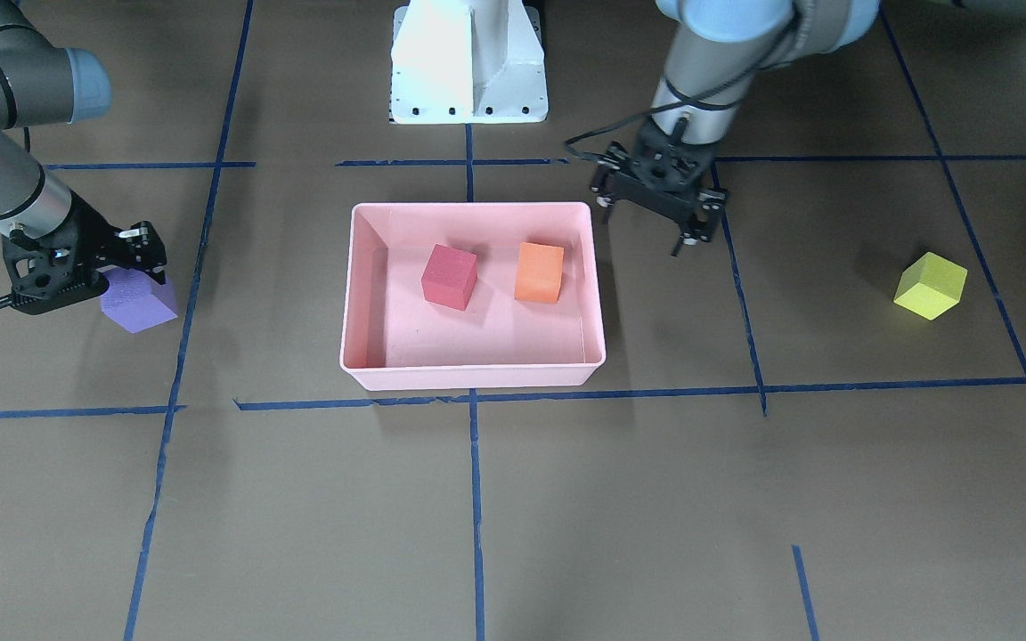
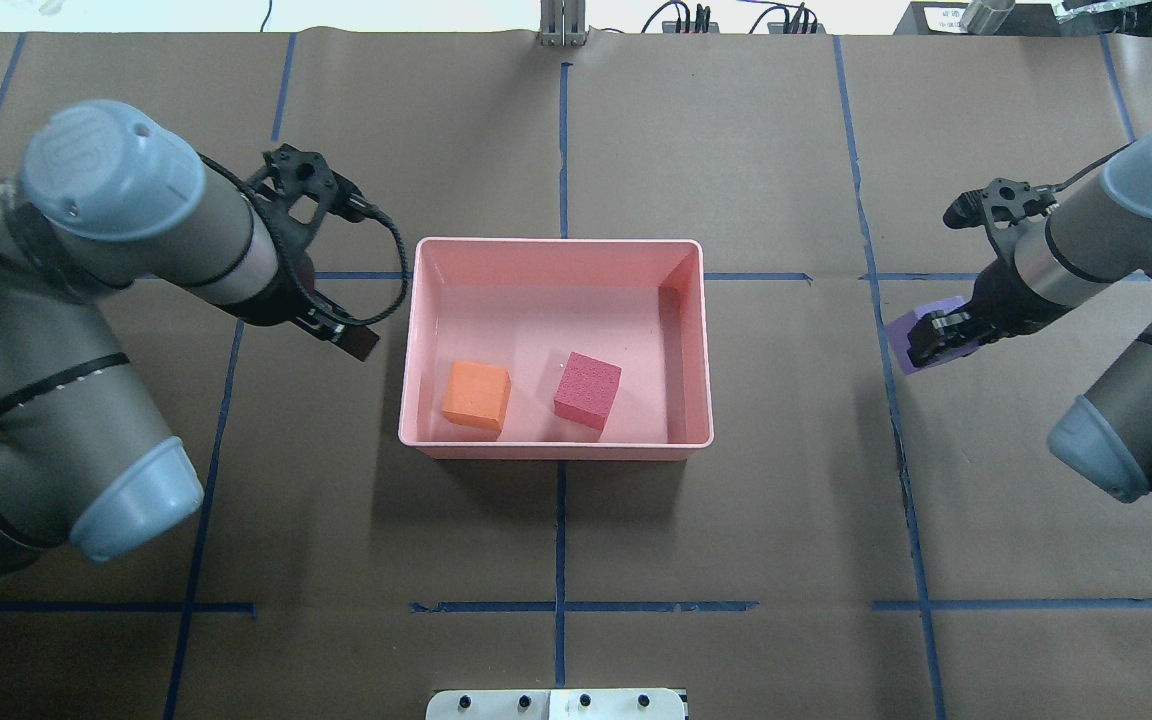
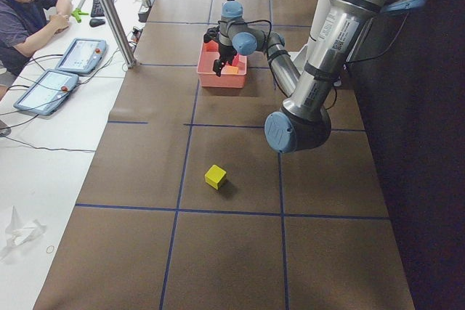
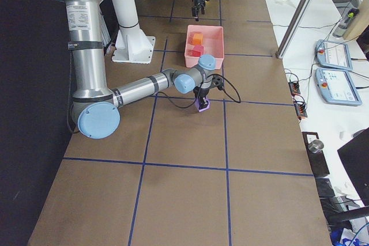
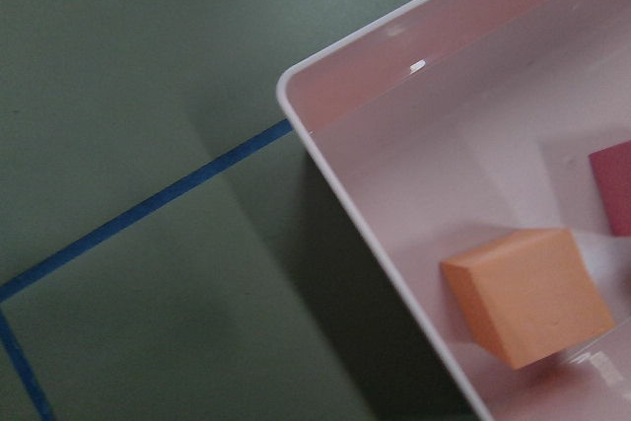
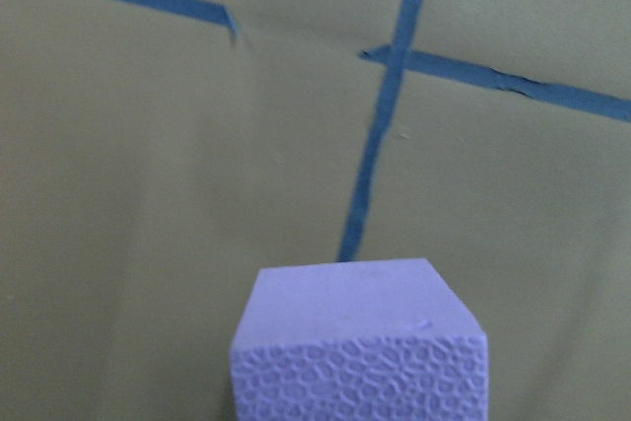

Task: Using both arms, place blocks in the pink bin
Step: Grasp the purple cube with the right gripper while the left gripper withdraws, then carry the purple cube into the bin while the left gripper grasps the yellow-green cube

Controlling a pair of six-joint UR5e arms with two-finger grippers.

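The pink bin [image 1: 477,378] stands mid-table and holds the red block [image 1: 449,277] and the orange block [image 1: 539,272]. My left gripper [image 1: 647,230] hangs open and empty just outside the bin's edge on my left, near the orange block; its wrist view shows that bin corner [image 5: 345,194] and the orange block [image 5: 527,293]. My right gripper [image 2: 931,340] is shut on the purple block [image 1: 143,303], held above the table, well to the bin's right side. The purple block fills the bottom of the right wrist view [image 6: 360,342]. The yellow-green block [image 1: 930,285] lies alone on the far left side of the table.
The white pedestal base [image 1: 468,71] stands behind the bin. Blue tape lines [image 1: 475,499] grid the brown table. An operator [image 3: 22,12] sits at a side desk with tablets [image 3: 76,56], beyond a metal post [image 3: 109,12].
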